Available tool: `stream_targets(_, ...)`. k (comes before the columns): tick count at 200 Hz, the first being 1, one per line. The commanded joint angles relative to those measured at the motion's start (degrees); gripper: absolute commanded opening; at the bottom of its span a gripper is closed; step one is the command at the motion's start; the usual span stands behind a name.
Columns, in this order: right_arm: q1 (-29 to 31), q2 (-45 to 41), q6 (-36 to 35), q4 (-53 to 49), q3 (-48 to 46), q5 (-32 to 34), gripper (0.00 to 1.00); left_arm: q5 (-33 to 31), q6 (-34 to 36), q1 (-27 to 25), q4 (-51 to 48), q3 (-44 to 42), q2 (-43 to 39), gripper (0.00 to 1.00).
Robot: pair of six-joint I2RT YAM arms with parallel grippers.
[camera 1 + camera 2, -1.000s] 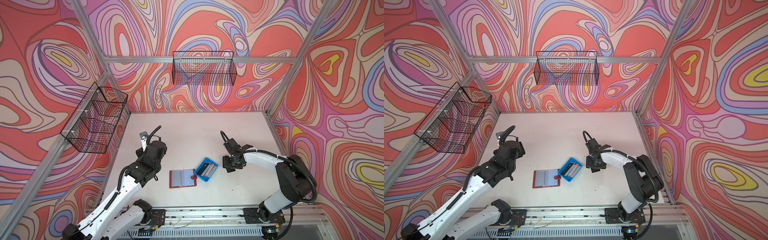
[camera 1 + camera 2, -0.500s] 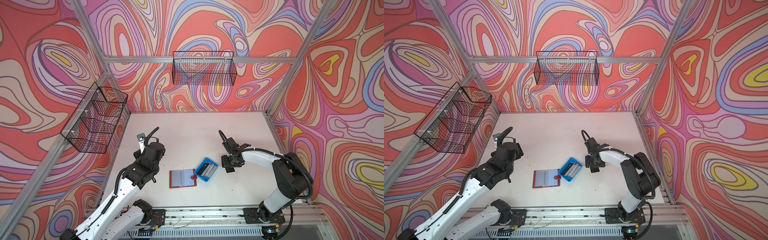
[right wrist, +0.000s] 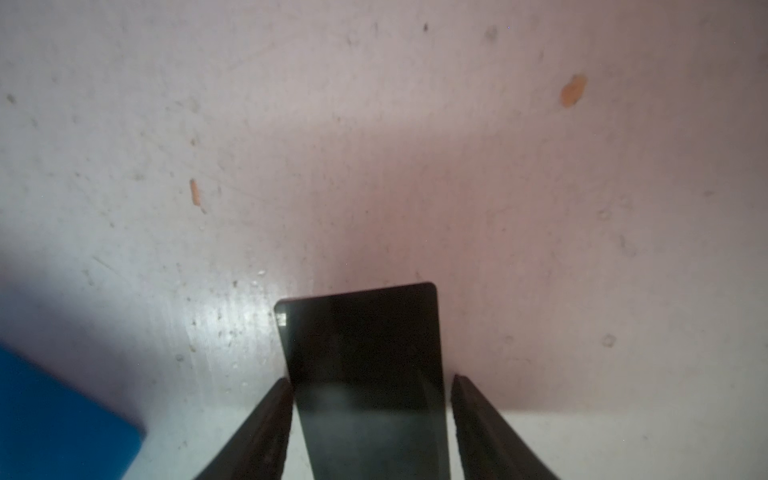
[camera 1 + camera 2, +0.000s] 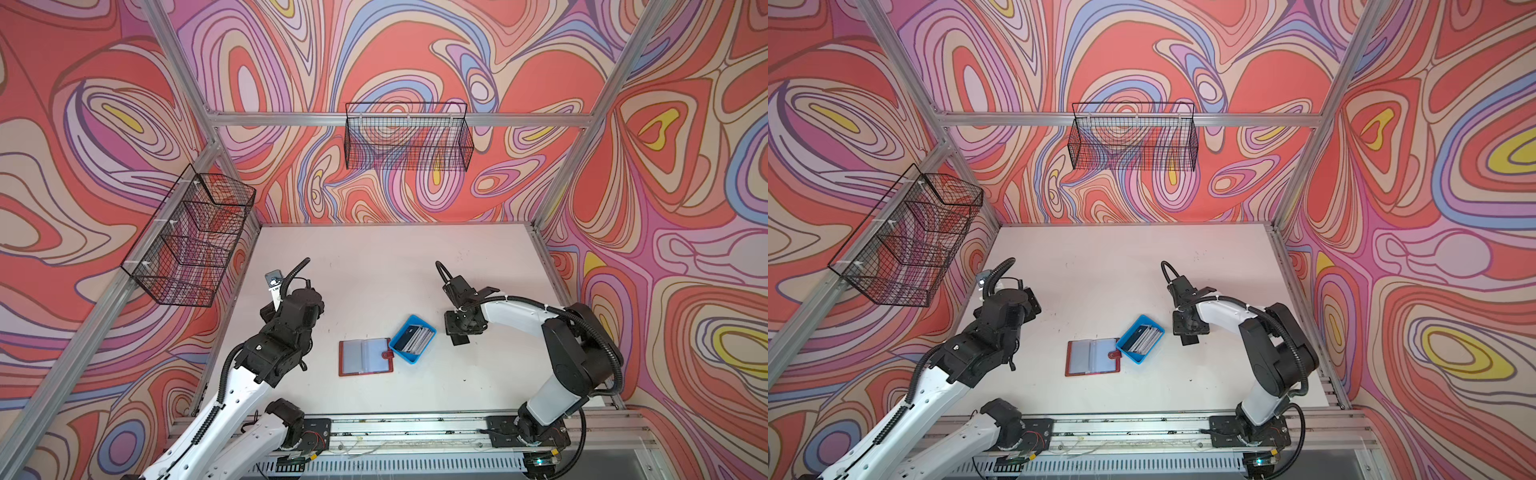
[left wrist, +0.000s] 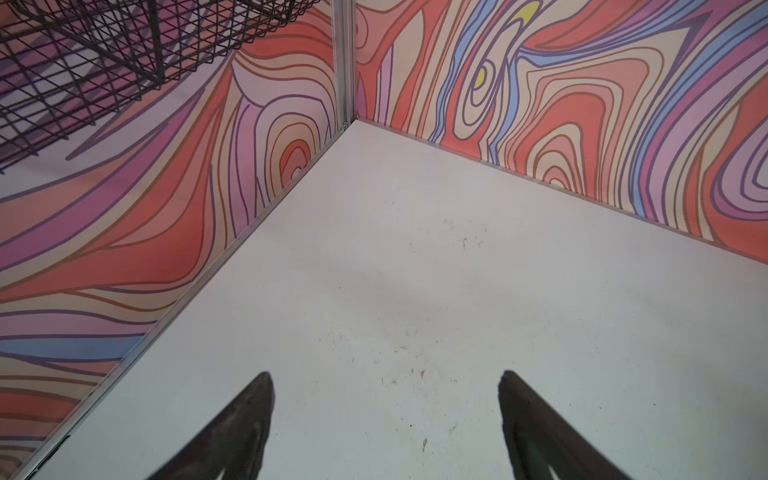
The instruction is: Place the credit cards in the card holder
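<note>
Honestly, not much is done yet. Nearest the base rail, around the middle of the table [image 4: 374,270], the red-brown card holder [image 4: 365,356] is laid open and flat with its clear sleeves facing up. No card can be made out in any of them, though they're small in both top views. Just beside it, to the right and a touch farther, the blue tray [image 4: 402,355] is parked with a corner by the holder's snap tab [image 4: 387,354]. The rest of the credit cards [image 4: 417,336] are stacked inside it, a dark one at the left end.

Right of the tray, close but apart from it, the right gripper [image 4: 460,338] is pointed down at the table with one black card [image 3: 365,361] set between its jaws across the short width. One finger [image 3: 266,428] is seen against the card's edge and a sliver of table shows at the other, so a real pinch can't be confirmed. Whether the card is lifted can't be told either.

Farther back on the left, the left gripper [image 5: 384,415] is held with jaws spread wide over bare table, nothing between them.

Far off, wire baskets [image 4: 409,141] are hung on the walls, not involved.

So, as a guess: one card is about to be picked up, none are sleeved, and the whole stack is to go.
</note>
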Motion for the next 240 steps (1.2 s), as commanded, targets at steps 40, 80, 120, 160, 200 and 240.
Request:
stream_targets(40,2.2,6.8,2.0,-2.9,-2.8,-0.7,0.61,-1.9,-0.8,0.5,-2.7,0.8,-1.3,0.86)
stream_targets(80,2.2,7.5,2.5,-2.6,-3.6,-1.9,0.57,-2.1,-1.1,0.5,-3.1,0.4,-2.6,0.87)
stream_targets(120,2.3,6.0,3.2,-2.4,-4.3,-1.6,0.51,-2.2,-1.3,0.5,-3.2,0.7,-2.6,0.87)
stream_targets(160,2.4,-0.3,4.5,-1.3,-4.1,-1.3,0.5,-2.1,-1.3,0.5,-3.2,0.9,-2.3,0.87)
stream_targets(200,2.4,-3.3,5.5,-1.2,-2.8,-0.5,0.5,-2.0,-1.3,0.5,-3.9,1.0,-2.4,0.88)
stream_targets(240,2.3,-2.7,4.8,-1.4,0.0,0.4,0.62,-2.1,-1.3,0.6,-3.4,0.7,-2.6,0.88)
